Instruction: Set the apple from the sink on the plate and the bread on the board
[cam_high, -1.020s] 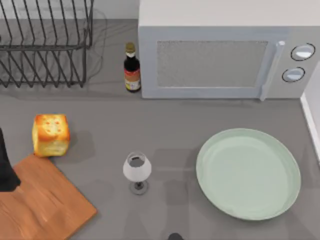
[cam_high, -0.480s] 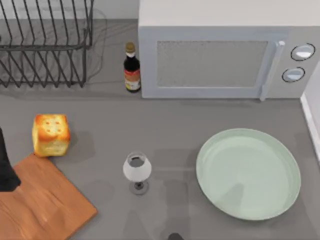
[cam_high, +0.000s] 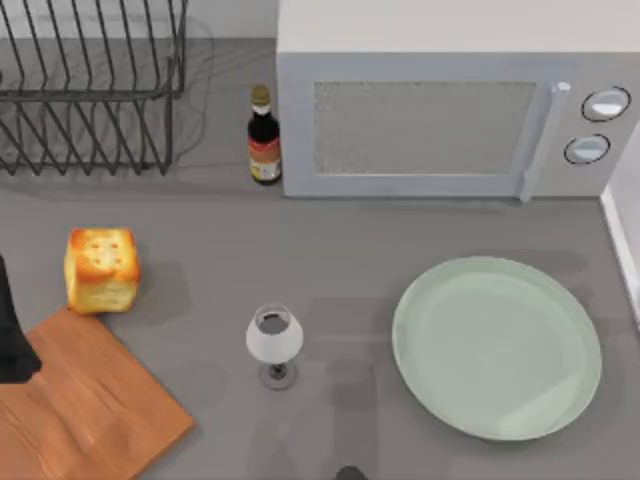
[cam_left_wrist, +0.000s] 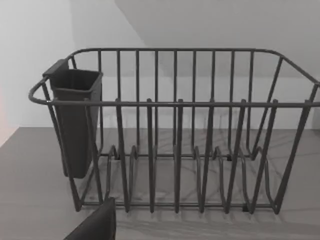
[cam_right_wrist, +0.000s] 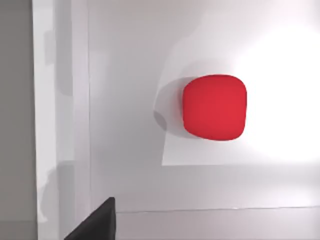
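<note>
Nothing on the worktop has moved in the last second. The bread (cam_high: 101, 270), plate (cam_high: 497, 348) and glass (cam_high: 274, 338) sit exactly where they were, and only the faint shading across the plate has shifted. My reading is that neither item has been carried yet and the task is at its very start.

The apple (cam_right_wrist: 214, 107) lies in the white sink (cam_right_wrist: 125, 75), alone on the basin floor. My right end effector (cam_right_wrist: 95, 224) hangs above it, off to one side rather than over it. I cannot tell whether it is spread or pressed together. It holds nothing I can see.

The plate is bare, at the right of the worktop, just left of the sink's edge. The bread stands on the worktop just beyond the far corner of the board (cam_high: 85, 410), close to it or touching it but not on it.

My left arm (cam_high: 12, 340) is at the left edge over the board, and its camera looks at the rack (cam_left_wrist: 175, 150). Its end effector (cam_left_wrist: 97, 224) I cannot read either.

The glass stands between board and plate, near the middle. It looks tippy, so I would keep both arms' paths away from it. The bottle (cam_high: 264, 135) and microwave (cam_high: 430, 110) are far back, well out of the way.
</note>
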